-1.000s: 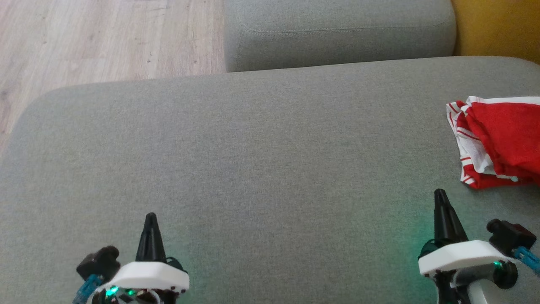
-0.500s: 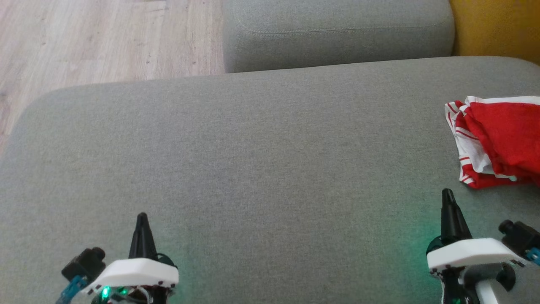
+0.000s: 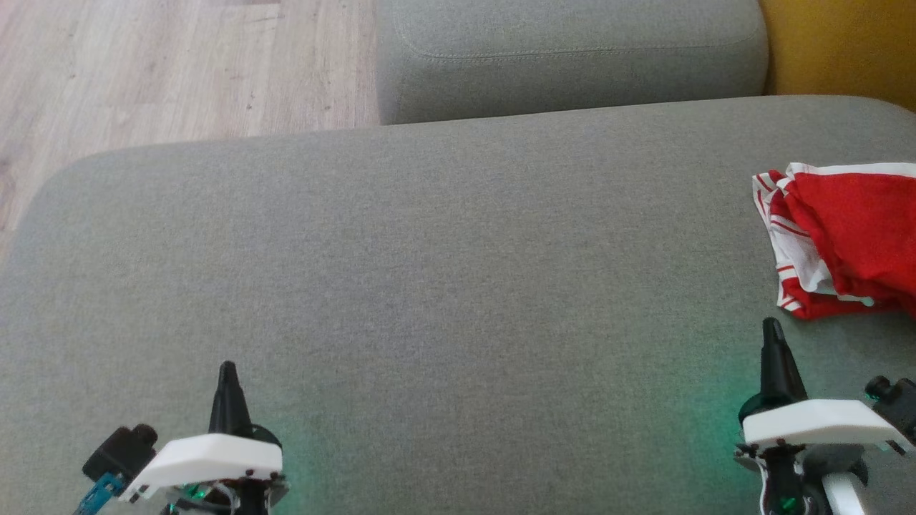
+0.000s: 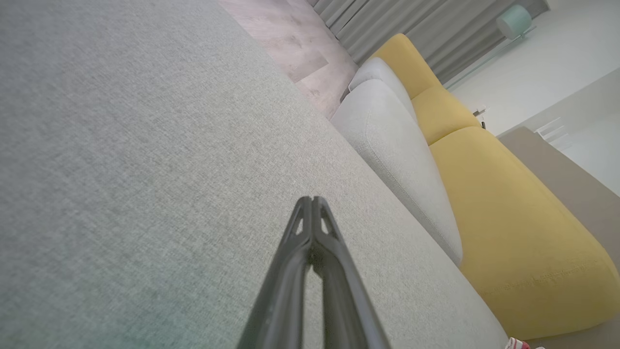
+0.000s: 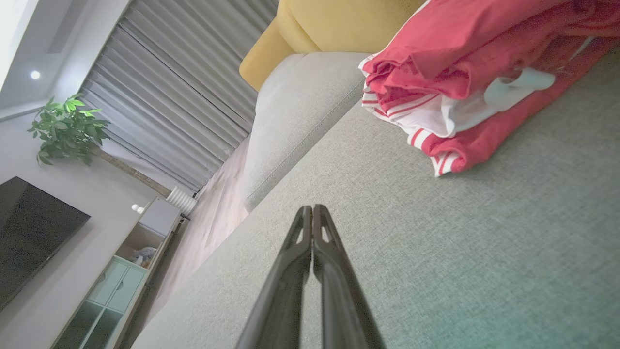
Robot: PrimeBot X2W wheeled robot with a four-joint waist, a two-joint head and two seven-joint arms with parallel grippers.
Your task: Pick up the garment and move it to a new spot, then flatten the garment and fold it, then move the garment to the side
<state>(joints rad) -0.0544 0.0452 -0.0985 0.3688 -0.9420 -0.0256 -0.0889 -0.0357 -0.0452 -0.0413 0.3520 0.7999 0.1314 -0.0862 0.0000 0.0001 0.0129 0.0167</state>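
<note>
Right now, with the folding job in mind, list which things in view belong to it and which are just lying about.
Belong to the job: garment, left tool, right tool, sofa seat.
Just lying about: yellow cushion, plant, television, curtains.

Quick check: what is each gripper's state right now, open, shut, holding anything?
Left gripper: closed, holding nothing.
Right gripper: closed, holding nothing; the red and white garment lies apart from it on the cushion.

Garment [image 3: 851, 236] on cushion [image 3: 429, 272], far right
</note>
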